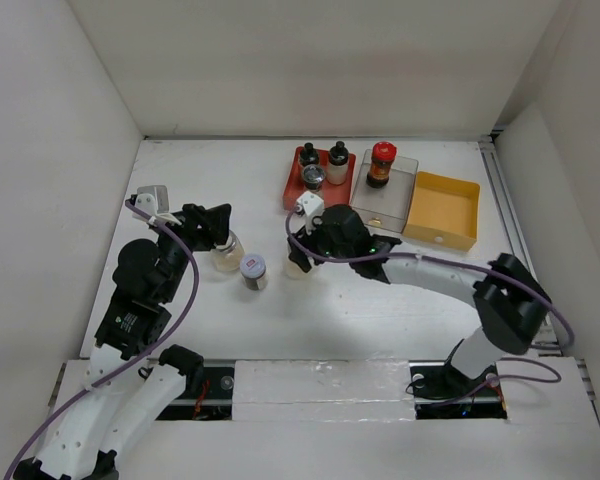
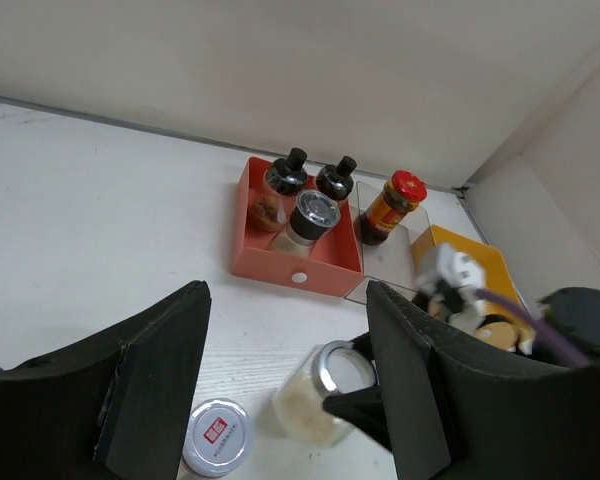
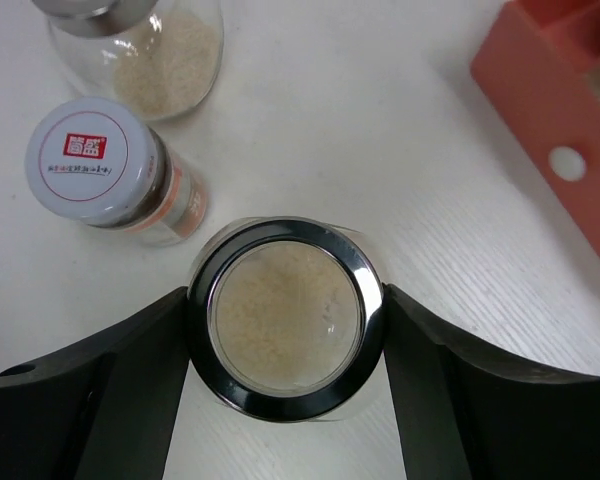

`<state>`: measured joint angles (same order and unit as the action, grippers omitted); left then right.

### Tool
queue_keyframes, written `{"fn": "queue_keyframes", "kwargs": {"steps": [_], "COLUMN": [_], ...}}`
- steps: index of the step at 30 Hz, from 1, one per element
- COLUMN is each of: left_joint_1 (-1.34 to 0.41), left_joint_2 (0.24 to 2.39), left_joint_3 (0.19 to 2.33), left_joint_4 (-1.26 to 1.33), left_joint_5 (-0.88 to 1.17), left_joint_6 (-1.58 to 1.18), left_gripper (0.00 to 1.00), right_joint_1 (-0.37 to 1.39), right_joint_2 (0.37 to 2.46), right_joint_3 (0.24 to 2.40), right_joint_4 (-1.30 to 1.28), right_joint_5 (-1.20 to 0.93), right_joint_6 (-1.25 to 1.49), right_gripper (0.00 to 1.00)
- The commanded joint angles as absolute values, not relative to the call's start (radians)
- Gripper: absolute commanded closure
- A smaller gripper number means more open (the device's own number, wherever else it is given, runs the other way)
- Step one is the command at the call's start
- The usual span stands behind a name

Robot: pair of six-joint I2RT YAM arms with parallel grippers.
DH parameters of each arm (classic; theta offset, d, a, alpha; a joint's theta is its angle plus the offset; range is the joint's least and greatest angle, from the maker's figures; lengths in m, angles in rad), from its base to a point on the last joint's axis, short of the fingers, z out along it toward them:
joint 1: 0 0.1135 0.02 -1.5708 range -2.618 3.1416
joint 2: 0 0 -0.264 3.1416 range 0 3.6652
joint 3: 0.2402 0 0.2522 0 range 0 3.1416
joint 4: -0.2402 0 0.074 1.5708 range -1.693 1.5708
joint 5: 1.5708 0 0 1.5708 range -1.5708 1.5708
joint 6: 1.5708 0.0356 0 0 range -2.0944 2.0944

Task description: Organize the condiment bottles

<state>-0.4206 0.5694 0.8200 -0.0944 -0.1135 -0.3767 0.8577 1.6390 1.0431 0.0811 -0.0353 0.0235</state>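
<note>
My right gripper [image 1: 305, 250] is shut on a silver-lidded glass jar [image 3: 285, 315] of pale grains, its fingers against both sides of the lid. The jar looks tilted in the left wrist view [image 2: 320, 395]. A white-capped bottle [image 1: 253, 270] stands just left of it, and it also shows in the wrist views [image 3: 95, 165] [image 2: 218, 437]. Another pale-grain jar [image 1: 227, 258] stands further left, under my left gripper [image 1: 218, 232]. That gripper [image 2: 285, 300] is open and empty. Three black- and silver-capped bottles [image 1: 318, 165] stand in the red tray [image 1: 290, 190]. A red-capped bottle [image 1: 381, 163] stands in the clear tray [image 1: 390, 205].
A yellow tray [image 1: 442, 210] sits right of the clear tray at the back right. White walls close in the table on the left, back and right. The trays also show in the left wrist view, the red one [image 2: 290, 265] nearest.
</note>
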Motion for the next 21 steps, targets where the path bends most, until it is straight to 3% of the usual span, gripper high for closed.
{"fn": "queue_keyframes", "kwargs": {"steps": [1, 8, 14, 21], "left_joint_1": [-0.419, -0.419, -0.419, -0.419], "left_joint_2": [0.571, 0.571, 0.571, 0.571], "left_joint_3": [0.836, 0.836, 0.836, 0.836], "left_joint_4": [-0.057, -0.057, -0.057, -0.057], "left_joint_5": [-0.106, -0.086, -0.077, -0.077], "left_joint_6": [-0.379, -0.388, -0.388, -0.388], "left_gripper": [0.40, 0.40, 0.40, 0.40], "right_joint_1": [0.798, 0.490, 0.267, 0.066], "right_joint_2": [1.436, 1.218, 1.268, 1.420], "right_joint_3": [1.020, 0.943, 0.968, 1.032], "right_joint_4": [0.172, 0.137, 0.198, 0.376], "right_joint_5": [0.063, 0.193, 0.359, 0.255], "right_joint_6": [0.038, 0.097, 0.097, 0.077], "right_gripper": [0.43, 0.43, 0.43, 0.41]}}
